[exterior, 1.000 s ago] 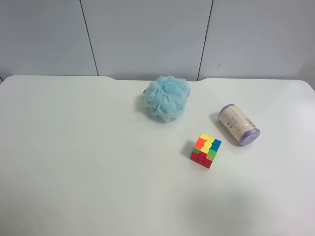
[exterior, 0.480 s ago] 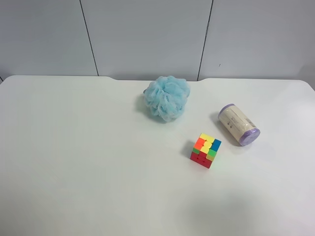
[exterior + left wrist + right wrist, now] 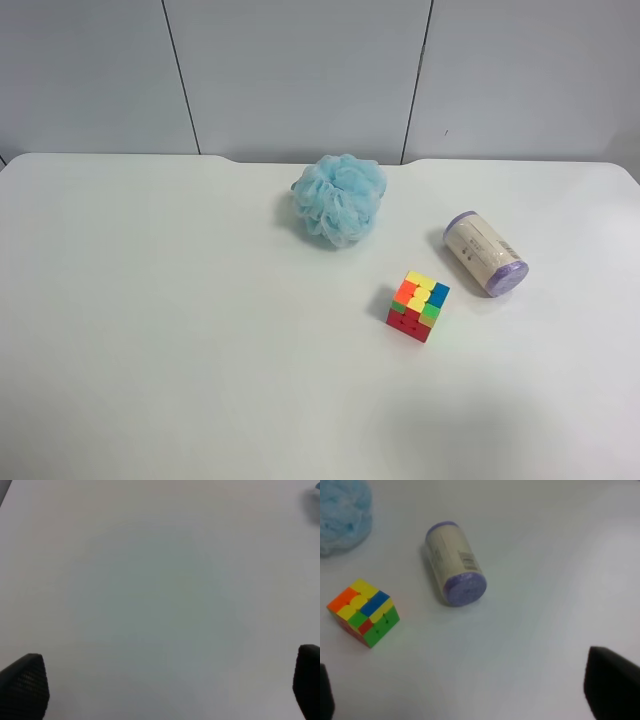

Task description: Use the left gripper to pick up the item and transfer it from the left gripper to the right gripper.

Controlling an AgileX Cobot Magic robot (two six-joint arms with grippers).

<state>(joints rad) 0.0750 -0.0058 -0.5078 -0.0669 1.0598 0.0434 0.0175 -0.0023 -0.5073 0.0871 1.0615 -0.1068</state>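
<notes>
Lying on its side near the table's (image 3: 120, 300) edge, the item (image 3: 485, 253) sits below the empty, wide-open right claw (image 3: 470, 700), while the left claw (image 3: 160, 690), equally agape and empty, sees only bare table.

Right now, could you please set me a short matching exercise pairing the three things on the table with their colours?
Things:
1. bath puff
2. puzzle cube
3. roll

Colours:
A. cream label with purple ends
B. light blue
C. many colours: red, yellow, green, orange, blue

Pairs: 1-B, 2-C, 3-A
</notes>
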